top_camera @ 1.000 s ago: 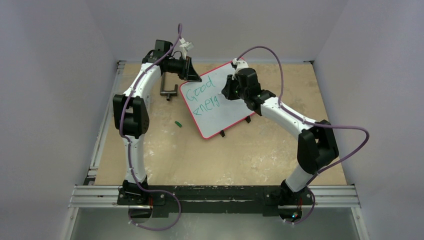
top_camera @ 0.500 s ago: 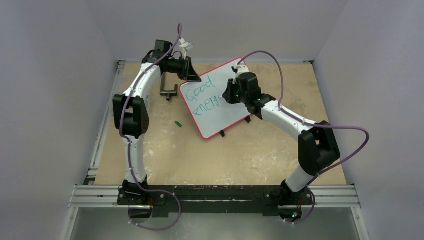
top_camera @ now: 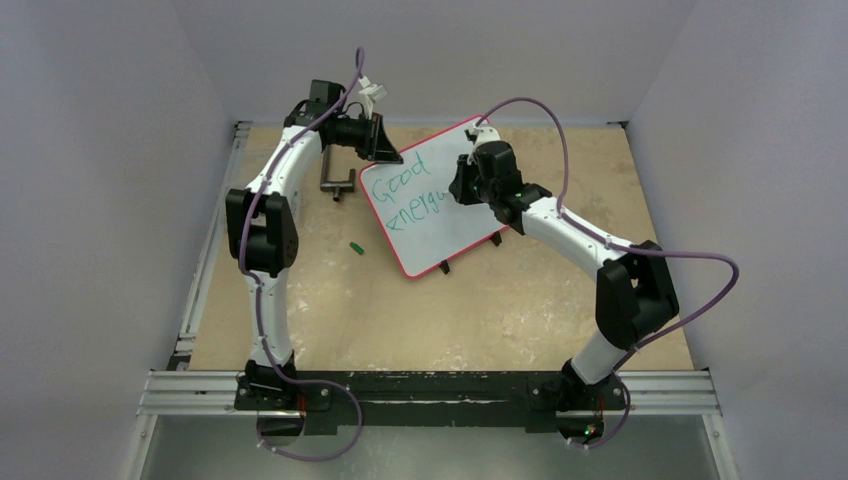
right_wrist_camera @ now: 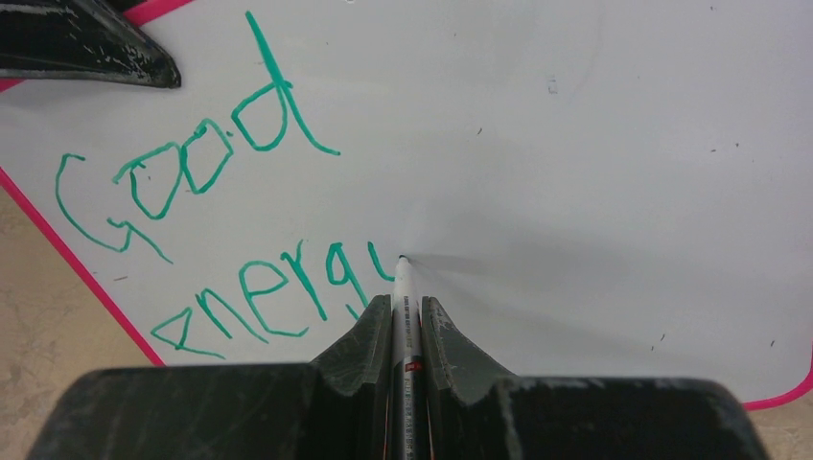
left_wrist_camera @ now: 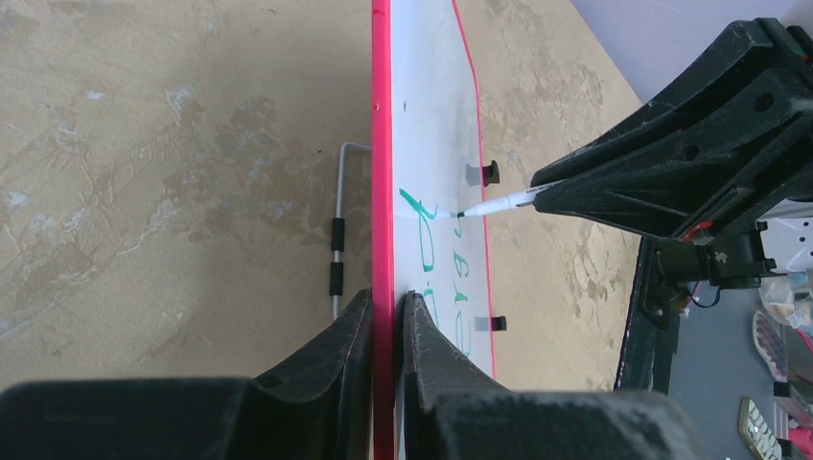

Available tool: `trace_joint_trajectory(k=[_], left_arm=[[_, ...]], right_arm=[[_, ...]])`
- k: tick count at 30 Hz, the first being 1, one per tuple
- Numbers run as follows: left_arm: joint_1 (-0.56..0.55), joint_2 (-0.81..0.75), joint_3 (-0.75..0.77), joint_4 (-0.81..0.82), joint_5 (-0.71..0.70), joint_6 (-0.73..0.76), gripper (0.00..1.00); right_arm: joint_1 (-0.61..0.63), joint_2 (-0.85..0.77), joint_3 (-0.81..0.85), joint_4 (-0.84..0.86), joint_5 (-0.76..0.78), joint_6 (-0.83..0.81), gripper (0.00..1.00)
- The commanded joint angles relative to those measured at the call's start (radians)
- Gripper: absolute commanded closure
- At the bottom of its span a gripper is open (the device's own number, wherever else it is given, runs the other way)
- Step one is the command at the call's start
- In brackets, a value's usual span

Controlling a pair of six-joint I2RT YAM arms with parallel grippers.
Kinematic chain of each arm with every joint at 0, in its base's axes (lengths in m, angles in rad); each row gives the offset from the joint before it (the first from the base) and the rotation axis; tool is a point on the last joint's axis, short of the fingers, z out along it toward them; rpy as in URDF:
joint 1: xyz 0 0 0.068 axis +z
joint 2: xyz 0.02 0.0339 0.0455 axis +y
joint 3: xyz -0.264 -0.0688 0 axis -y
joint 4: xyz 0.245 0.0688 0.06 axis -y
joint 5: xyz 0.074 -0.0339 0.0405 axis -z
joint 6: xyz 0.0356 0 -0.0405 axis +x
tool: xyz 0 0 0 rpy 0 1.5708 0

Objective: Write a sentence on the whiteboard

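Observation:
The red-framed whiteboard (top_camera: 447, 232) stands tilted at the back of the table. My left gripper (left_wrist_camera: 388, 302) is shut on its red top-left edge (left_wrist_camera: 382, 144), one finger on each face. In green, the sentence (right_wrist_camera: 240, 192) reads "Good" over "energ" plus a fresh curved stroke. My right gripper (right_wrist_camera: 404, 302) is shut on a white marker (right_wrist_camera: 402, 287). The marker's tip touches the board at the end of the second line. In the top view the right gripper (top_camera: 458, 190) covers the end of the writing (top_camera: 408, 196).
A small green cap (top_camera: 355, 246) lies on the tabletop left of the board. Behind the board's left corner is a metal wire stand (top_camera: 337, 183). Two black clip feet (top_camera: 445, 266) stick out at the board's lower edge. Walls enclose the table.
A new green stroke has appeared after "energ". My right gripper shifted slightly along the second line with the marker. The left arm and the board have stayed put.

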Motion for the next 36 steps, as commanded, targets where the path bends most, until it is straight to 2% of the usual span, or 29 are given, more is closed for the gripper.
trace_joint_trajectory(k=[1, 9, 36], left_arm=[[-0.008, -0.065, -0.001, 0.024, 0.028, 0.065, 1.0], [-0.008, -0.067, -0.001, 0.023, 0.029, 0.064, 1.0], [-0.008, -0.066, -0.003, 0.022, 0.024, 0.068, 1.0]], right_arm=[[-0.013, 0.037, 0.096, -0.009, 0.044, -0.015, 1.0], [-0.019, 0.073, 0.141, -0.02, 0.026, -0.013, 1.0], [-0.017, -0.063, -0.109, -0.028, -0.095, 0.013, 1.0]])
